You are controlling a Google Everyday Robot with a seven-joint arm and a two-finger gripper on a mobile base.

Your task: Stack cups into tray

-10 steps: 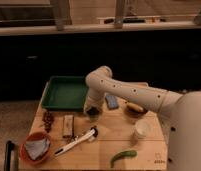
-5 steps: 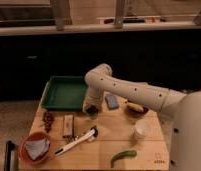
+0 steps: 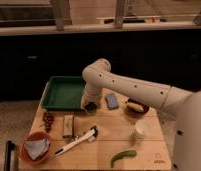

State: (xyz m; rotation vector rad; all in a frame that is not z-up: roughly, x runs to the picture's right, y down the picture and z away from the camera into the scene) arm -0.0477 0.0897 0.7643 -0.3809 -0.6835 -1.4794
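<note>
1. Wooden table [image 3: 114, 137]: carries everything listed below.
2. White robot arm [image 3: 129, 87]: reaches in from the right, bends at an elbow above the tray's right edge, then drops toward the tabletop.
3. Dark-green tray [image 3: 54, 102]: lies at the table's far left corner.
4. Orange bowl [image 3: 24, 150]: near left corner, with a grey cloth inside.
5. Dark brown bowl [image 3: 136, 113]: right of the arm, with something yellow in it.
6. White-handled tool [image 3: 76, 141]: lies diagonally, front centre.
7. Gripper [image 3: 89, 100]: raised over the table, just outside the tray's near right corner, fingers drawn fully together.
8. Olive-green cup [image 3: 90, 108]: at the gripper's tip, outside the tray. Whether it is pinched cannot be told.
9. Cream-white cup [image 3: 142, 131]: upright near the right edge, well apart from the tray.
10. Blue pad [image 3: 112, 101]: between the gripper and the brown bowl.
</note>
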